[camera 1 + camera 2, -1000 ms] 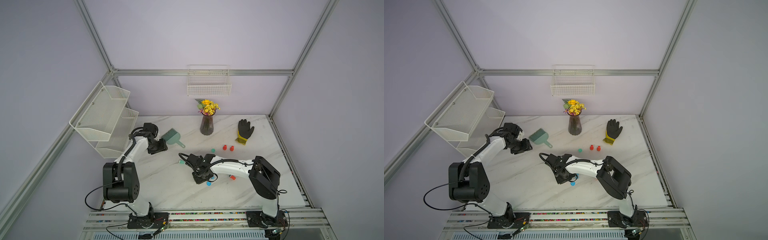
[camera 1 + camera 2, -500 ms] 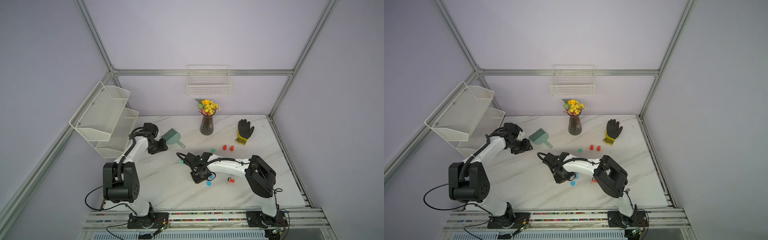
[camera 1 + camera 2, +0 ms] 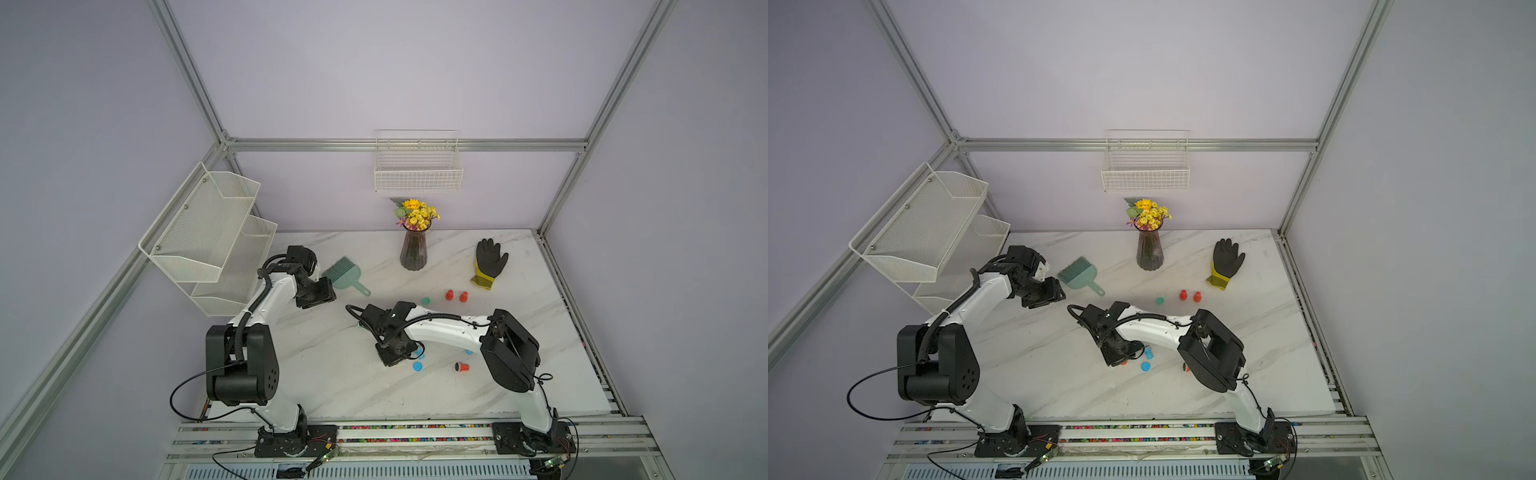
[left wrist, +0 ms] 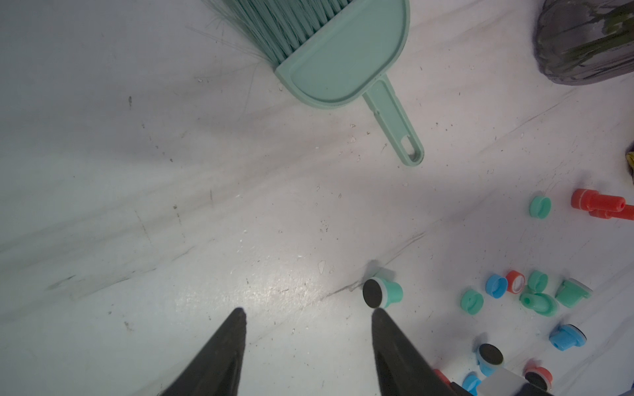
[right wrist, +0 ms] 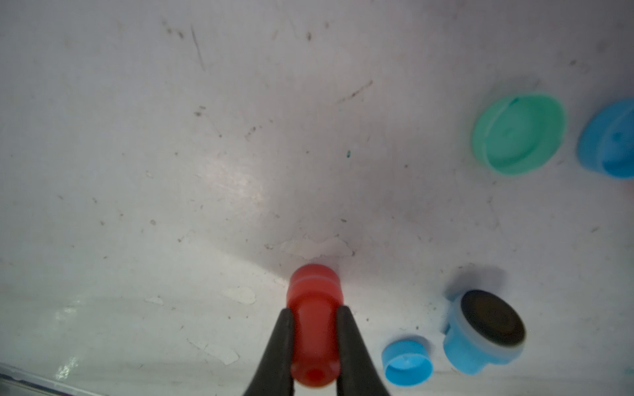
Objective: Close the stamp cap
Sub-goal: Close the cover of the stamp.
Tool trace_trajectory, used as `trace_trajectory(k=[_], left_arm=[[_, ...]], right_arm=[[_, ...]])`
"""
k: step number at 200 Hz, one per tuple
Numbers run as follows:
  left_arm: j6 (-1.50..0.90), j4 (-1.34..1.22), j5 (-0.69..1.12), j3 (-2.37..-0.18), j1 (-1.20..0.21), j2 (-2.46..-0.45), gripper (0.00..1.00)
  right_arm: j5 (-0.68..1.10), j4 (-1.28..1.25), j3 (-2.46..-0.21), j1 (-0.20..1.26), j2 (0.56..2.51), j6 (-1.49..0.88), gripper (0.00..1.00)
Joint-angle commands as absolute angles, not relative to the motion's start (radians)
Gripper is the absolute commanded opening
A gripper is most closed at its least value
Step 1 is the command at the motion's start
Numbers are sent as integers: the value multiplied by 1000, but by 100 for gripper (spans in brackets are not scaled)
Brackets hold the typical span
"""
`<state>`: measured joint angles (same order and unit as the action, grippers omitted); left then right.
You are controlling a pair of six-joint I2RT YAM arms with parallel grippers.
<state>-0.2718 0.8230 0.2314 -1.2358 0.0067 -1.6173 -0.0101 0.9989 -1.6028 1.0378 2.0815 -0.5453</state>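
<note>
Hand [image 4: 307, 311] with fingers parted, green stamp [image 4: 383, 292] near one fingertip, teal brush [image 4: 338, 58], scattered caps [image 4: 471, 301]

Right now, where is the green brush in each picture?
In a top view: the green brush lies left of the dark vase.
In a top view: same place, left of the vase.
Left wrist: big and close, beyond the open left pincer; vase at the edge.
Right wrist: not in it.
Shared landmark: the dark vase, in three views.
</note>
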Motion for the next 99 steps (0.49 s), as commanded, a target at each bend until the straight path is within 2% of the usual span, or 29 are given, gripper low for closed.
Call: trace_trajectory(k=[1,56,99], left_arm=[[-244,808,239,-1238,17,-1594,59],[-244,808,238,-1243,22,-1597,59],[-244,808,241,-1242,25,-1600,59]], right_arm=[[-24,1019,-1627,1029,2067,-566,0],[-25,1037,-1635,950,1932,-529,0],[-21,1074,-1588,805,1853,-456,0]])
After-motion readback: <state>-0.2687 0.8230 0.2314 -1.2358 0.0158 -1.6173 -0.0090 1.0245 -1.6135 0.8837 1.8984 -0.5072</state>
